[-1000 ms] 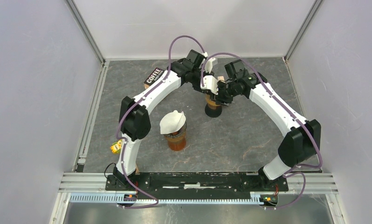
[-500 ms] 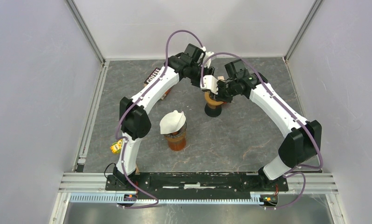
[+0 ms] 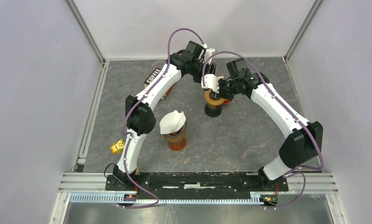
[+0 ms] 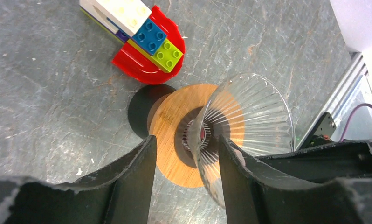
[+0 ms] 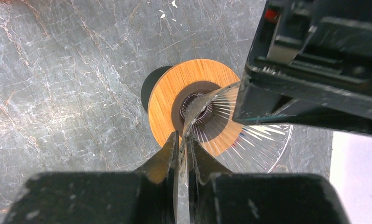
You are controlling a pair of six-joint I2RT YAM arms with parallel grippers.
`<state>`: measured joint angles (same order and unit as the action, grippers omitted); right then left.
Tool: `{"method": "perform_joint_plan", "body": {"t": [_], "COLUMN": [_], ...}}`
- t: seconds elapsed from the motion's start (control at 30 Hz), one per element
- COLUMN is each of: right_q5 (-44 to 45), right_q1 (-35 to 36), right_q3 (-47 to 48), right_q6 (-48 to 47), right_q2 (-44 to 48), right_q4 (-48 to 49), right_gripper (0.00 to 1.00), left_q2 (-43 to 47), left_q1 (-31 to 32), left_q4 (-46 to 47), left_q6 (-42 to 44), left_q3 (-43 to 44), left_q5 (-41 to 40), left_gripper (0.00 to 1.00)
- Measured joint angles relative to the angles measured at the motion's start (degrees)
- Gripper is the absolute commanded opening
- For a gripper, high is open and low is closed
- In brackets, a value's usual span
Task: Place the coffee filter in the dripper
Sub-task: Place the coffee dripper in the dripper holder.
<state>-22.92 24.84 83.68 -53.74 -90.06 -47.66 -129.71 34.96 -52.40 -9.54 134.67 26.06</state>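
The dripper (image 3: pixel 214 103) is a clear ribbed glass cone (image 4: pixel 249 116) with a round wooden collar (image 5: pixel 168 95) on a black base, standing at the back centre of the table. My right gripper (image 5: pixel 183 135) is shut on the cone's thin glass wall. My left gripper (image 4: pixel 186 138) is open and straddles the opposite wall, the glass close to its right finger (image 4: pixel 235 177). In the top view both grippers, left (image 3: pixel 203 70) and right (image 3: pixel 217 91), crowd over the dripper. The white coffee filter (image 3: pixel 173 121) rests on an amber cup (image 3: pixel 176 140) nearer the arms, untouched.
A red plate with toy bricks (image 4: pixel 147 42) lies just behind the dripper. A dark box marked COFFEE (image 3: pixel 152 76) sits at the back left under the left arm. A small yellow object (image 3: pixel 117 147) lies near the left rail. Walls close in the table on three sides.
My left gripper has opened around the dripper's wall and its arm has shifted slightly. My right gripper has closed onto the glass rim. Filter and cup have not moved.
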Motion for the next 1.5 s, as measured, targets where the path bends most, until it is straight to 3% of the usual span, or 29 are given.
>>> {"method": "perform_joint_plan", "body": {"t": [0.13,0.43,0.57,0.73,0.83,1.03,1.5], "right_q5": [0.00,1.33,1.42,1.51,1.40,2.69,3.74], "right_q1": [0.31,1.29,1.31,1.31,1.53,2.89,3.65], "right_q3": [0.00,0.55,0.68,0.85,0.90,0.57,-5.77], "right_q6": [-1.33,-3.30,-3.39,-3.50,-3.56,-3.08,-1.99], "right_q2": [-0.02,-0.33,-0.42,-0.52,-0.57,-0.59,2.75], "right_q4": [-0.11,-1.16,-1.33,-1.60,-1.57,-0.63,5.35], "right_gripper": [0.00,0.00,0.00,0.00,0.00,0.00,0.00], "left_q2": [-1.75,-2.03,-2.05,-2.05,-2.16,-1.42,7.13], "left_q1": [0.00,0.04,0.04,0.04,-0.11,-0.48,-0.09], "left_q4": [0.09,-0.68,-0.85,-0.85,-0.81,1.44,13.88], "left_q6": [0.00,0.92,2.19,3.48,4.02,4.04,4.33], "left_q3": [0.76,2.78,3.85,4.37,4.26,1.51,-14.84], "left_q5": [1.68,2.47,2.62,2.99,3.06,4.26,3.06], "left_gripper": [0.51,0.54,0.41,0.13,0.02,0.02,0.02]}}
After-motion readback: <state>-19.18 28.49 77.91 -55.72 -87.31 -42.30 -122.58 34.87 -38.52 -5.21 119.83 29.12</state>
